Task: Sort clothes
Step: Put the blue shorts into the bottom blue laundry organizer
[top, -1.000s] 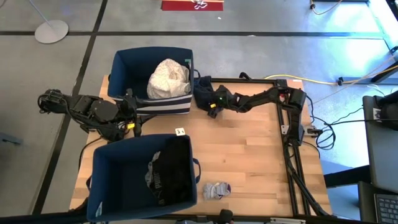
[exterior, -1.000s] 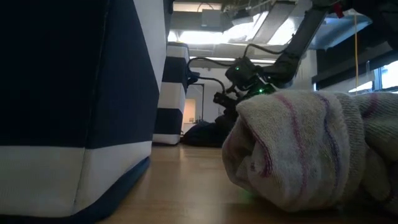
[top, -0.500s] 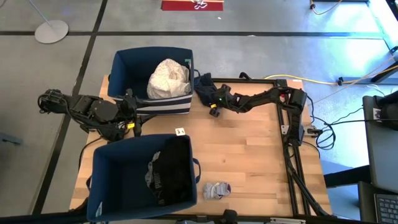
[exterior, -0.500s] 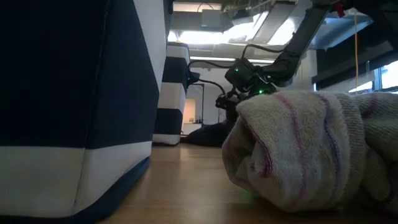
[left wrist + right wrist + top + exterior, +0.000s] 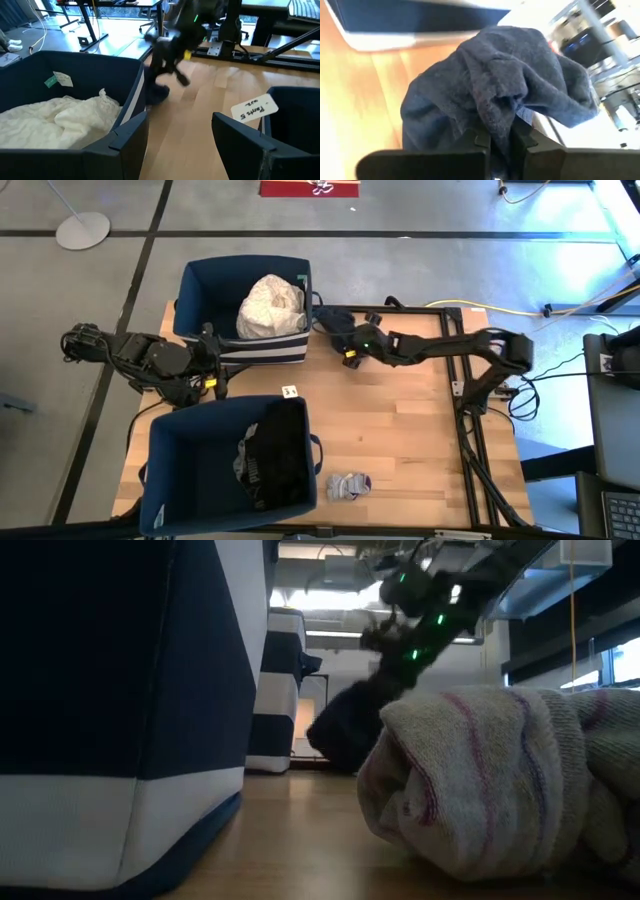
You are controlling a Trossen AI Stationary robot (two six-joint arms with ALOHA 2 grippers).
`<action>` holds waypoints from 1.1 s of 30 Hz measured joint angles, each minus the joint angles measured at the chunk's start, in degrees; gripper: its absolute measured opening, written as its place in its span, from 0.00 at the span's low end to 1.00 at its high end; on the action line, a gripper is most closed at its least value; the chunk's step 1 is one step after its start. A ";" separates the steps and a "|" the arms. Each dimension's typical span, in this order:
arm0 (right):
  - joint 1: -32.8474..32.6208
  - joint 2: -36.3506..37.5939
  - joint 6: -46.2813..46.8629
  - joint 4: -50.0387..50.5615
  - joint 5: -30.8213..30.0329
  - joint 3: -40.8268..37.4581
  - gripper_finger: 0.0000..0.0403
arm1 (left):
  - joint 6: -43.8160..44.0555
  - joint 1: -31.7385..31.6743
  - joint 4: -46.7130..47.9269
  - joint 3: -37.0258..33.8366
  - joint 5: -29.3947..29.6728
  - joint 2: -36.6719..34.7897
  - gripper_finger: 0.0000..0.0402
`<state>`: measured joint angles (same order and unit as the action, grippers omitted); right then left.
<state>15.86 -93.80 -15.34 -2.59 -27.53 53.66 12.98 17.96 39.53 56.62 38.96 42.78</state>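
Clearly, a dark grey garment of soft, nubby knit is pinched between the closed fingers of the right gripper; it is held off the wooden table near the far edge, just beside the striped far bin, and droops in loose, rumpled folds. Its long axis cannot be judged, since it is bunched, and in the low view it is seen only as a dark, blurred lump hanging below the arm. A crumpled cream garment, lumpy and finely textured, is heaped inside the far bin. Black clothes with a grey patterned piece lie in the near bin, their outlines lost against the navy fabric walls. A rolled pair of socks, thick terry with thin purple stripes, rests on the table near the front edge, its long axis lying roughly across the table; in the low view it is cut off at the frame's edge. The left gripper is parked with fingers spread, empty, between the two bins at the table's left side.
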 joint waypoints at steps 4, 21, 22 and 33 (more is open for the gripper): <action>-2.91 5.87 -0.02 2.17 -4.03 0.03 0.05 | 0.34 0.00 1.28 0.00 0.01 0.07 0.52; -12.18 17.74 -1.85 2.43 -4.30 8.93 0.05 | 0.32 0.00 1.60 0.00 0.02 0.07 0.52; -12.54 17.74 -2.28 2.30 -3.52 10.11 0.05 | 0.32 0.00 1.61 0.00 0.02 0.07 0.52; -16.30 17.68 -4.47 -8.22 9.02 15.18 0.05 | 0.32 0.00 1.63 0.00 0.02 0.07 0.52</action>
<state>-0.43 -76.12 -19.81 -10.81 -18.51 68.84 13.30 17.96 41.17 56.62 38.98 42.85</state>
